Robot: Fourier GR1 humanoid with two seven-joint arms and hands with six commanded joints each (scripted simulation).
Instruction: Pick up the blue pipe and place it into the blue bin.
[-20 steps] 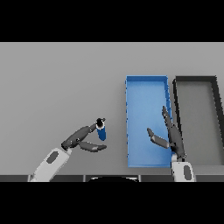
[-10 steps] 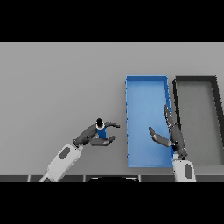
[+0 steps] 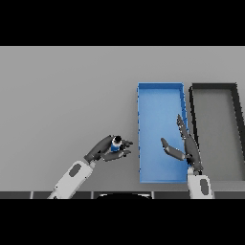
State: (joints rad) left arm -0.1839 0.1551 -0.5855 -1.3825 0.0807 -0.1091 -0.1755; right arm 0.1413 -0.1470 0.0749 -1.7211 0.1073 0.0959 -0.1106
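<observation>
1. So the left hand (image 3: 106, 149) has its fingers and thumb curled round the blue pipe (image 3: 115, 146), pinching it. The pipe sits in that grip just to the left of the blue bin (image 3: 143, 125), near the bin's lower left corner, but not over it.

2. I'd call this the carry step: the pick looks done and the drop isn't. The pipe looks to be off the grey table (image 3: 62, 95), though from straight above I honestly can't be sure it's clear of the surface.

3. The next move, as I read it, is to take the pipe rightward over the bin's near wall and let go only once it's above the blue floor. It needs enough height to clear that rim.

4. The right hand (image 3: 184, 148) hangs over the right part of the blue bin with its fingers straight and spread, holding nothing. It could get in the way of the drop if the pipe goes far right.

5. Hard to see: most of the pipe is buried in the fingers, so only a dark cap and a bit of blue show. I can't tell which way it's tilted.

6. The dark bin (image 3: 213, 88) to the right is cut off at the picture's edge.
</observation>
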